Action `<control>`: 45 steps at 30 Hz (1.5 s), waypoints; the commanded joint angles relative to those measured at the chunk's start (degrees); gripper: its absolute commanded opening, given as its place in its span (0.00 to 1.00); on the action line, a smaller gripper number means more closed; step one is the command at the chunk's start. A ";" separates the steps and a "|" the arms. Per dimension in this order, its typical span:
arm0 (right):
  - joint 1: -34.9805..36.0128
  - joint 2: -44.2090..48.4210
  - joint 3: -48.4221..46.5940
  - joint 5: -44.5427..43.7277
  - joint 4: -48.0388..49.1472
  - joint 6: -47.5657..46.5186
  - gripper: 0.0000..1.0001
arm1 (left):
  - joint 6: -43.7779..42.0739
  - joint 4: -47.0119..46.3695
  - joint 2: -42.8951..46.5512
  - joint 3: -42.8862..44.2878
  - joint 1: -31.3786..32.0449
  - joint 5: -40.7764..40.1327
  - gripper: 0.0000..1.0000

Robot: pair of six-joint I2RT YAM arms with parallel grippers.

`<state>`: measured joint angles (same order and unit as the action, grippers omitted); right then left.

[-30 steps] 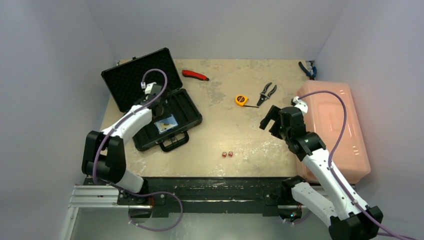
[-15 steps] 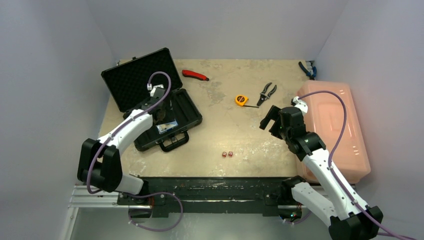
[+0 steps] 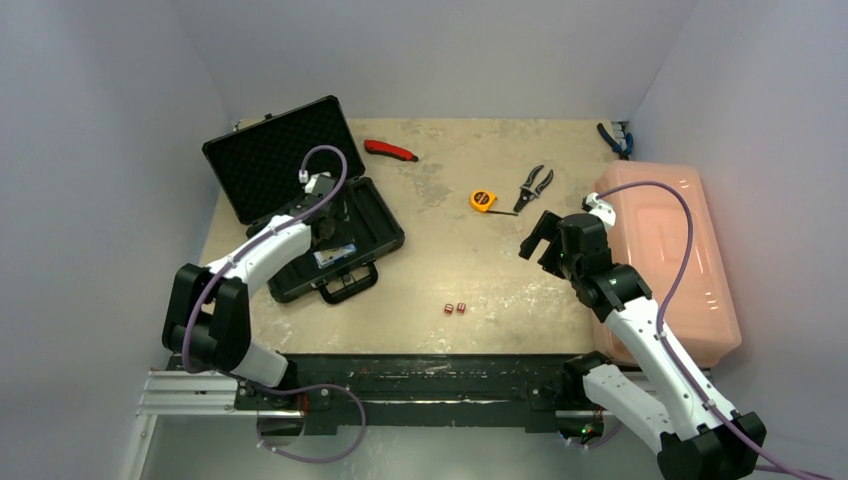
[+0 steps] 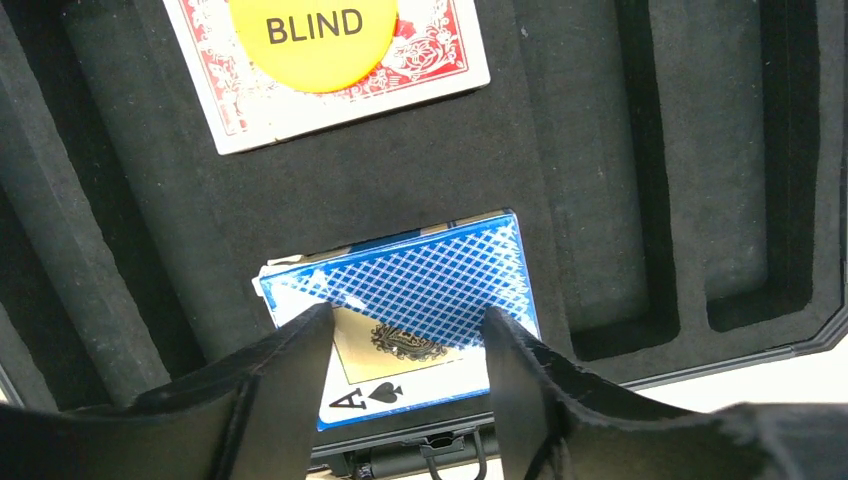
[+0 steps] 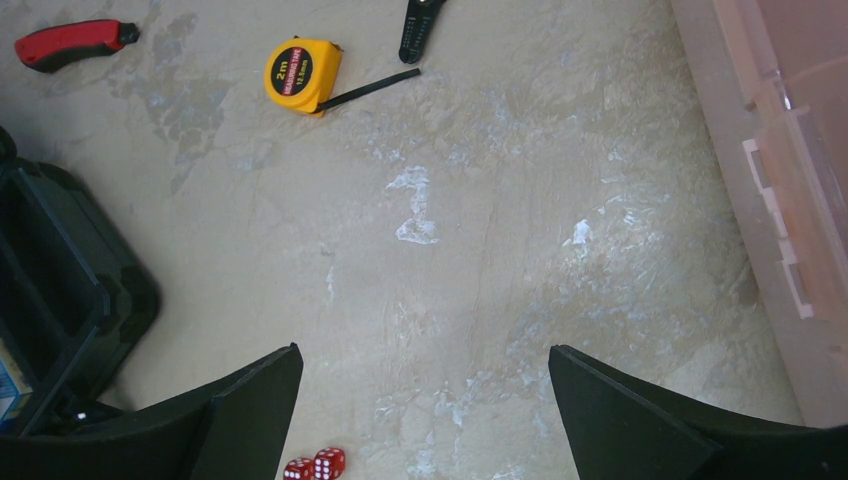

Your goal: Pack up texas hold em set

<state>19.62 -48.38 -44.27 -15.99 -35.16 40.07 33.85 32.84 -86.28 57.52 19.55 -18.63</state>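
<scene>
The black briefcase lies open at the left, its lid propped up behind. In its foam rest a red card deck with a yellow "BLIND" disc on top, and a blue card deck, also seen as a pale patch from above. My left gripper hovers just over the blue deck, jaws partly apart, with the deck's edges running behind both fingers. Two tiny red dice lie on the table mid-front. My right gripper hangs wide open above the table, with the dice near its left finger.
A yellow tape measure, black pliers and a red utility knife lie toward the back. Blue-handled pliers sit at the back right corner. A large pink bin fills the right side.
My left gripper has moved toward the near side of the case, over the blue deck, and its jaws have narrowed a little. The right arm has not moved.
</scene>
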 commanded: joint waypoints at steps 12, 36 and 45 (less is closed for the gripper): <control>0.25 -0.22 0.27 -1.96 1.29 -0.96 0.99 | -1.44 11.54 15.94 2.27 0.14 2.49 1.00; 0.26 -2.67 0.41 12.98 1.76 -0.09 0.99 | -14.34 12.32 37.56 -0.29 0.05 -4.64 1.00; 8.16 -12.41 0.22 12.24 3.19 5.39 0.95 | -17.35 10.68 40.95 -2.32 0.05 1.26 1.00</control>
<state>23.16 -57.65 -43.05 -2.35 -33.23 42.39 18.37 45.82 -44.91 54.52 19.57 -19.73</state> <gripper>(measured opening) 0.946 0.998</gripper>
